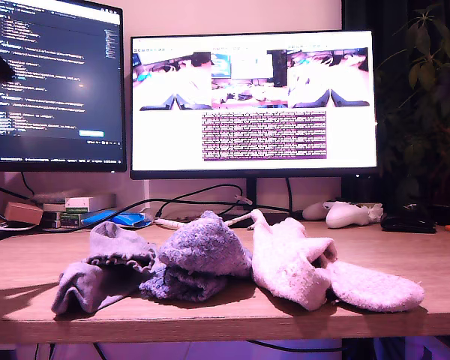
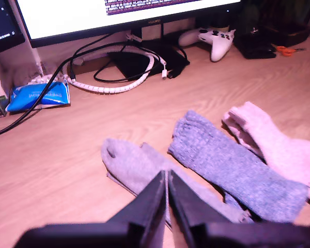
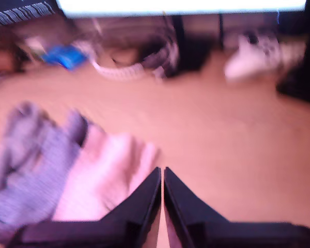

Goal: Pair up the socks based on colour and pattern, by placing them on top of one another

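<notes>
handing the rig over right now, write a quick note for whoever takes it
My first gripper: shut, empty, above the grey socks.
My second gripper: shut, empty, next to the pink-white socks; that view is blurred.
Socks on the desk, from the exterior view's left: grey socks, blue-purple socks, pink-white socks.
Done: the three colours appear grouped, each in its own heap.
Left: I can't tell whether each heap is a neat pair; check, straighten if needed.
</notes>
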You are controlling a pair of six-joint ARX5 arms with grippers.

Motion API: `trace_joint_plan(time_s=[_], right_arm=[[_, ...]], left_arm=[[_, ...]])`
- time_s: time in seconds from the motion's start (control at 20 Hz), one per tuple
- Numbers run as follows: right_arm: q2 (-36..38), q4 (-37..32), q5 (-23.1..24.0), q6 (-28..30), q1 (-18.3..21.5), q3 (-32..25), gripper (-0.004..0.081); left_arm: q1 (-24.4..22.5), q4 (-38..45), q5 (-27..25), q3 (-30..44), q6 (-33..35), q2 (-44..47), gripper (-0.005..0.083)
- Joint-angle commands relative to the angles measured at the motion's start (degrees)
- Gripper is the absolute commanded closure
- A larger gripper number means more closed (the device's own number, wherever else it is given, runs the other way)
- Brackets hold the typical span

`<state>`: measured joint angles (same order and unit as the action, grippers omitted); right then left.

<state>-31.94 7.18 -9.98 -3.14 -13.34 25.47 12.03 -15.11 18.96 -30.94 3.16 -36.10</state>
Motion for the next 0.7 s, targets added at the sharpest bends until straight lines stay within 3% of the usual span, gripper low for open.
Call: trace_joint_plan(time_s=[0.0, 0.15, 0.65], right_arm=[[2.7, 1.9, -0.4, -0.3, -0.5, 0.2, 0.0783], [6.2, 6.0, -0.3, 0.2, -0.5, 0.2, 0.0783], [6.4, 17.9, -0.3, 0.2, -0.5, 0.2, 0.0783]], left_arm=[[0.3, -1.0, 0.0, 1.0, -0.7, 1.9, 0.0794], [0.3, -4.8, 0.0, 1.0, -1.8, 3.6, 0.0792], [0.3, -11.1, 0.0, 1.0, -1.7, 3.5, 0.0793]])
